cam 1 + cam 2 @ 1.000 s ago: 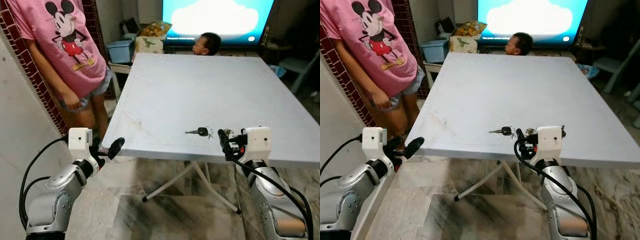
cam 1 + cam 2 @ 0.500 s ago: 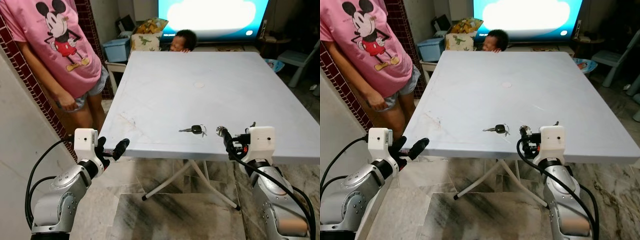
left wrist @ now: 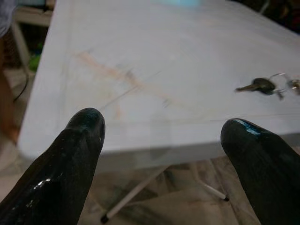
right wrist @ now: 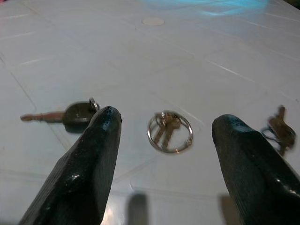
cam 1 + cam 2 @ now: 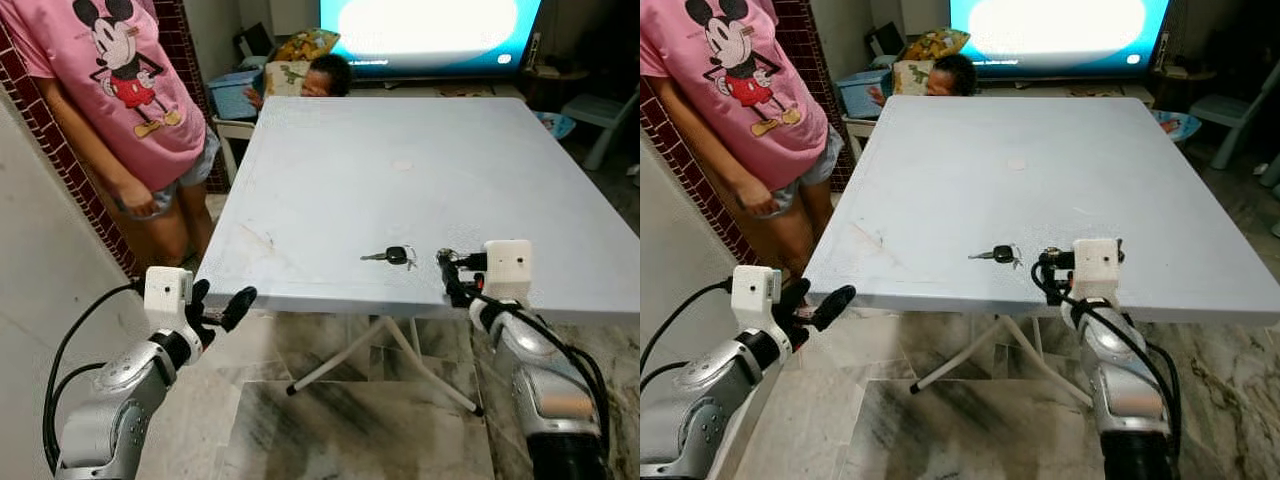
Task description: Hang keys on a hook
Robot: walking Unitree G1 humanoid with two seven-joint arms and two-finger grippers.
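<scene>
White folding desk (image 5: 400, 160) is the landmark. Black-headed key (image 5: 392, 256) lies flat on the desk nr its front edge, blade pointing twd the robot's left. Right claw (image 5: 446, 272) sits at that same front edge, just right of the key, fingers spread wide w/ nothing held. In the right wrist view a key ring (image 4: 169, 131) w/ two small keys lies on the desk betw. the fingertips (image 4: 108, 117), not touched; the black-headed key (image 4: 70, 115) is just beyond one finger, and another small key bunch (image 4: 280, 127) (blurry, hard to read) lies past the other. Left claw (image 5: 218, 303) hovers off the desk's front-left corner, above desk height, also spread and empty; its wrist view looks across the desk twd the keys (image 3: 262, 86). Person in a pink cartoon-mouse shirt (image 5: 120, 80) stands beside the desk's left side; a child's head (image 5: 325, 75) shows behind the far edge, w/ a lit TV screen (image 5: 430, 25) beyond.
</scene>
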